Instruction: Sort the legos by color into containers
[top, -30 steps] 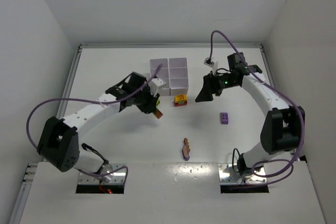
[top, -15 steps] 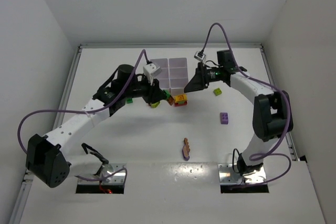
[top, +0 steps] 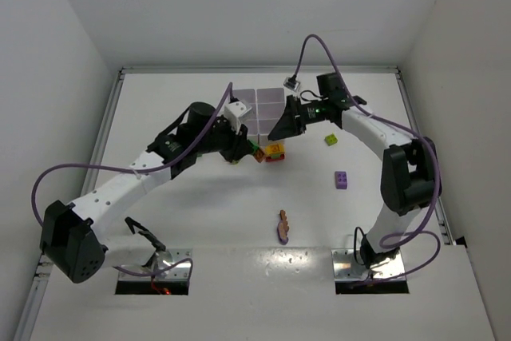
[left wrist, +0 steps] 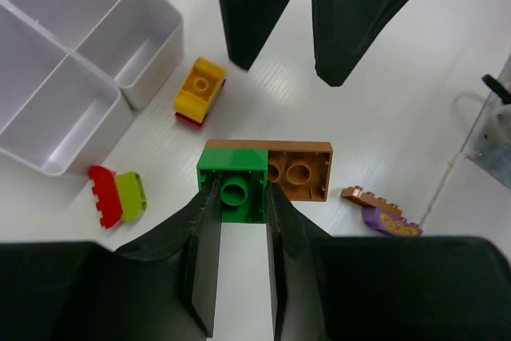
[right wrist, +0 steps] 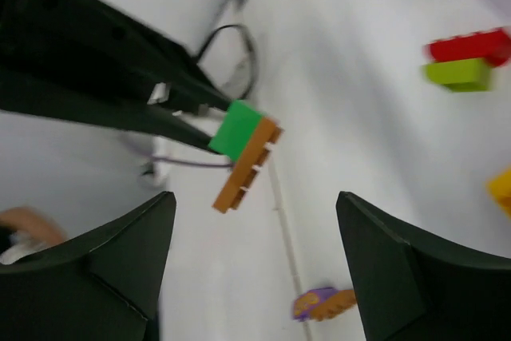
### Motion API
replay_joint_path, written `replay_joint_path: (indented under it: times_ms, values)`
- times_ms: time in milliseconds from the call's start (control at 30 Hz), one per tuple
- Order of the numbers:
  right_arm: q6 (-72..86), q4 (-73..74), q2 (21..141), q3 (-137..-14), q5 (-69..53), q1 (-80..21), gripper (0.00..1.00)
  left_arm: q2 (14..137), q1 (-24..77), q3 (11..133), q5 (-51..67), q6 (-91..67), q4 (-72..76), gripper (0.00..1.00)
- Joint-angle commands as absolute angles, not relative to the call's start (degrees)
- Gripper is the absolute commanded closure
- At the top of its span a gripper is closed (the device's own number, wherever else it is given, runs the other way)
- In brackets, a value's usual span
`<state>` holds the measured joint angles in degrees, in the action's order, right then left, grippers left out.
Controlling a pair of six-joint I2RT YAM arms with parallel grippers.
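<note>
Over the last second the left arm has stretched out from its folded pose toward the middle of the counter point(top: 223, 213), and the right pincer point(top: 281, 128) has swung leftward across the near edge of the tray point(top: 267, 100) to meet it. The left pincer point(top: 246, 149) is clamped on a green brick point(left wrist: 231, 175), one finger on each flank, with an orange plate point(left wrist: 299, 172) stuck to the brick and jutting out sideways beyond the fingers. That hold seems deliberate: it leaves the plate's free end bare, offered to the right pincer, whose fingers stand wide apart and empty just short of it, probably so the two colours can be pulled apart before sorting. The clump hangs above the counter just in front of the tray, not in any compartment. Room here is tight. The tray wall is close behind the meeting point, a yellow-and-red clump point(top: 275, 151) lies almost beneath it, and a red-and-lime clump point(left wrist: 118, 196) sits by the tray's near corner. A straight pull along the plate looks safer than a downward twist. Toward the bases the counter is bare apart from an orange-and-purple piece point(top: 283, 227); a lime brick point(top: 330, 140) and a purple brick point(top: 341, 180) lie well off to the right.
</note>
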<state>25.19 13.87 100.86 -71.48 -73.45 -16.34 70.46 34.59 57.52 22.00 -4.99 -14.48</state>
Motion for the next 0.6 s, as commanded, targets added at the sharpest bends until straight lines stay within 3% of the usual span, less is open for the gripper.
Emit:
replay_joint_path:
  times_ms: [0,267,567]
  values:
    - [1.55,35.40,97.21,-78.49,-56.80,-17.66,0.19,71.19,34.80,60.73,17.31,-3.60,-16.17,1.00]
    - [-0.62,37.88,97.21,-77.96,-55.45,-17.67,0.25,73.03,35.33,61.78,17.23,-3.08,-16.17,1.00]
    - [-1.41,38.94,97.21,-78.57,-55.99,-20.56,0.25,76.20,37.70,63.98,12.40,-1.23,-16.17,1.00]
